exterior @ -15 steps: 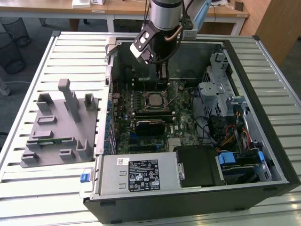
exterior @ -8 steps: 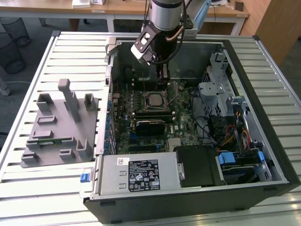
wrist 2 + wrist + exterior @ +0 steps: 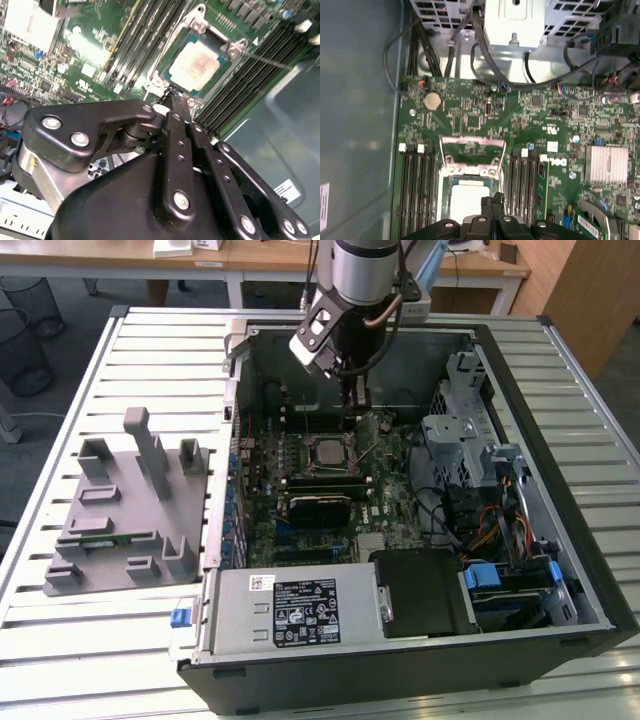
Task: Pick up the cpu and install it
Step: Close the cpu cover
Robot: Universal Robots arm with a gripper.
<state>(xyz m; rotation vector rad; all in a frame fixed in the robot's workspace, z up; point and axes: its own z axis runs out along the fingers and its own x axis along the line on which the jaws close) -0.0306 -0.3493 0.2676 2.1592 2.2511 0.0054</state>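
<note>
Gripper (image 3: 172, 95), fingers closed together and empty, tip just beside the near edge of the cpu (image 3: 196, 65) lying flat in the motherboard socket (image 3: 226, 50).

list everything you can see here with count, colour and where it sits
table: 1, light grey slatted, under everything
computer case: 1, black, open, lying on the table
motherboard: 1, green, on the case floor
cpu: 1, silver top, seated mid-motherboard
memory slots: two banks, black, either side of the cpu
coin battery: 1, silver, on the motherboard
heatsink: 1, silver finned, on the motherboard
power supply: 1, silver, at the case's near edge
fixture tray: 1, grey, exterior view's left of the case
memory stick: 1, green, in the fixture tray
arm: 1, silver and black, above the case
gripper: 1, black, shut, just above the cpu
</note>
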